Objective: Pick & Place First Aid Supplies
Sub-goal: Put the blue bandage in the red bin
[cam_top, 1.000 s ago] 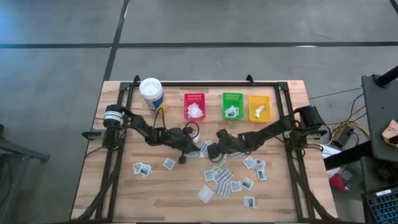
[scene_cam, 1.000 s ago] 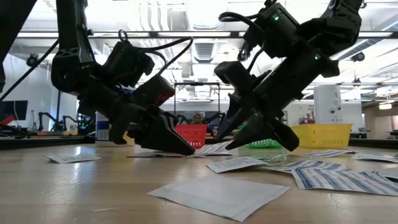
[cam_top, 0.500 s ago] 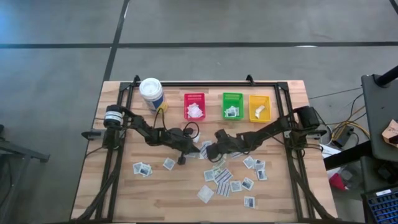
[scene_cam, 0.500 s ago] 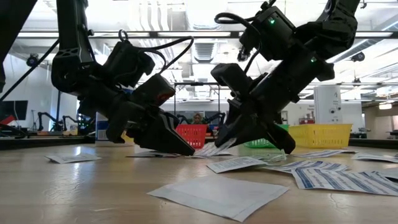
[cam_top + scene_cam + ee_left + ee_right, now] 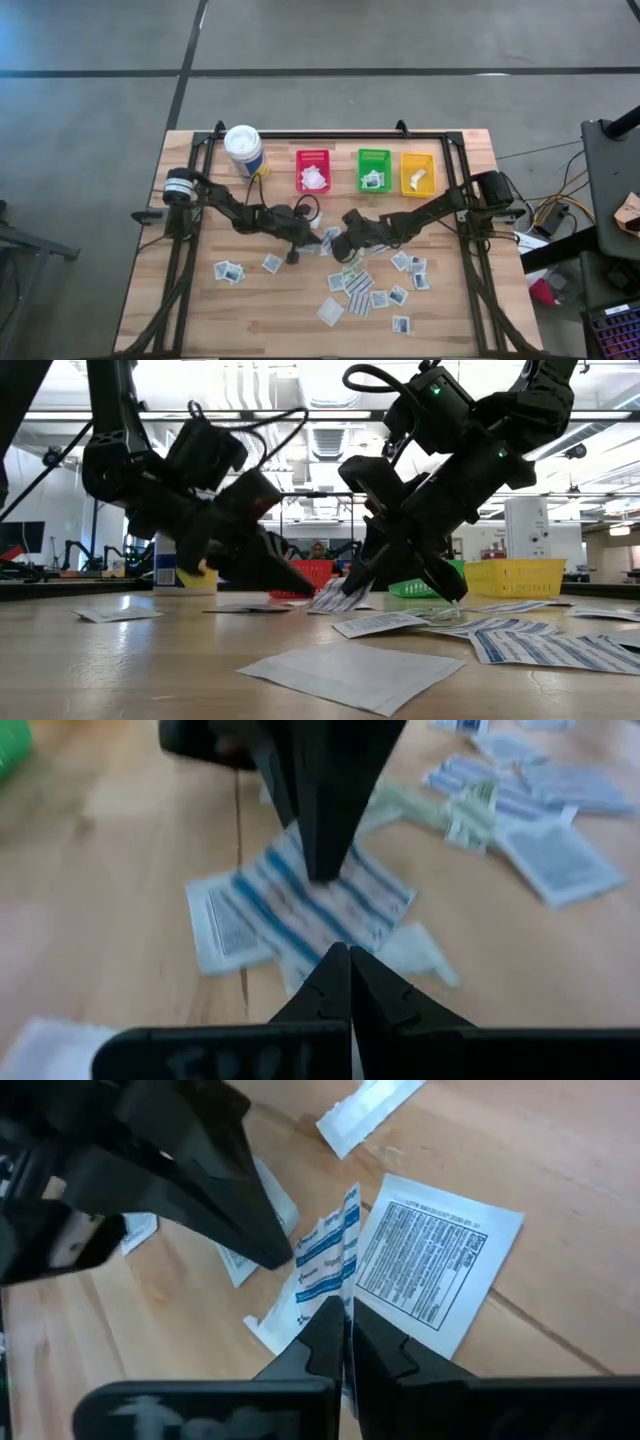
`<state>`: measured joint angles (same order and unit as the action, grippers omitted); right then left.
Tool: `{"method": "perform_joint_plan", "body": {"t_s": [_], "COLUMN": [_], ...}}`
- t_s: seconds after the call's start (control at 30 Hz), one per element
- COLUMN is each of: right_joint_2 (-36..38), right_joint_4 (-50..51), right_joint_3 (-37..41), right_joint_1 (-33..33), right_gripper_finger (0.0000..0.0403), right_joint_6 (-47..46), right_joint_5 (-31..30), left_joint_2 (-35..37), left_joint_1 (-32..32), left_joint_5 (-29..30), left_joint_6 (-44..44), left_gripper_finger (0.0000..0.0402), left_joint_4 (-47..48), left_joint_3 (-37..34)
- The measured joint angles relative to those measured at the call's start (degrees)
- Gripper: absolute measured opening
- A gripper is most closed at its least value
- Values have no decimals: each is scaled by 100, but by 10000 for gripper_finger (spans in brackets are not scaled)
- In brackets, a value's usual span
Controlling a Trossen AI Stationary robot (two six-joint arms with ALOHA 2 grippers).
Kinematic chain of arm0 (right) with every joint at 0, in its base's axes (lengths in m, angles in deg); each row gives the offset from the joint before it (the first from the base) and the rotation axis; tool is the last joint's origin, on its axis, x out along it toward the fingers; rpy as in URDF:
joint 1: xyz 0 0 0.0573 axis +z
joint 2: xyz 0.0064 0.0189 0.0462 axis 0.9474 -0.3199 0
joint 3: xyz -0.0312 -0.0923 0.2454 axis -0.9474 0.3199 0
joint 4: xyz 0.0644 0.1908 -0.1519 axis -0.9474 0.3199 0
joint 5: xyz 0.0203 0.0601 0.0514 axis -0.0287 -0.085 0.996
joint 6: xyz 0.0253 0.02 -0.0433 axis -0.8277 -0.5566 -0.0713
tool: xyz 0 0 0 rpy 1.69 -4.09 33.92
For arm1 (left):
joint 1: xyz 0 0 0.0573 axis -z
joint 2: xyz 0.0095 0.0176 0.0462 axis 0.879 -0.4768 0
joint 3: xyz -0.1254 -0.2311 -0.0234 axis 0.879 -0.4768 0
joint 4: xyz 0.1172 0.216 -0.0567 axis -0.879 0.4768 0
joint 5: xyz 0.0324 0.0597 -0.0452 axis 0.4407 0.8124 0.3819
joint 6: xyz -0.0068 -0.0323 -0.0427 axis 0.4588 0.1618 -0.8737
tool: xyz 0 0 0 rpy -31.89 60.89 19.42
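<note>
Two shut end effectors (image 5: pixel 322 592) over packets (image 5: pixel 350 283)

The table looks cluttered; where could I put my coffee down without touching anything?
Bare wood lies along the table's front left corner, beyond the packets there, and in the front right corner past the last packet. The middle is crowded: both arms meet over scattered packets. The back edge holds the canister and three bins.

We're in a robotics lab: a wooden workbench (image 5: pixel 200 310) stands on a grey concrete floor (image 5: pixel 90 150), exposed ducts and strip lights (image 5: pixel 320 430) run overhead, more robot arms (image 5: pixel 75 550) sit on benches at the back, and a person (image 5: pixel 318 550) sits out there too.
</note>
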<state>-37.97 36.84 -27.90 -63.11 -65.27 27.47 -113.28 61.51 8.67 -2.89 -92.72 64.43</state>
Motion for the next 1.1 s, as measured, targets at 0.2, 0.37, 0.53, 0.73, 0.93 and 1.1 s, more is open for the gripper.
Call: {"method": "perform_joint_plan", "body": {"t_s": [0.2,0.37,0.53,0.73,0.93,1.1], "right_joint_2": [118,403,684,887,983,1023], "right_joint_4": [39,52,80,81,69,-38], "right_joint_3": [1,4,4,11,13,13], "right_joint_1": [0,-31,-175,-449,-790,-1028], "right_gripper_finger": [8,8,8,8,8,8], "right_joint_6": [307,710,1188,1703,2035,2295], "right_joint_5": [-13,-61,-105,-123,-123,-123], "left_joint_2": [402,1000,1816,2808,3514,3619], "left_joint_1": [-15,-122,-345,-674,-972,-1292], "left_joint_5": [371,452,450,448,441,167], "left_joint_6": [80,224,233,236,249,240], "left_gripper_finger": [0,0,0,0,0,0], "left_joint_4": [-26,249,1103,2168,3062,3456], "left_joint_3": [0,1,-2,-4,-4,-5]}}
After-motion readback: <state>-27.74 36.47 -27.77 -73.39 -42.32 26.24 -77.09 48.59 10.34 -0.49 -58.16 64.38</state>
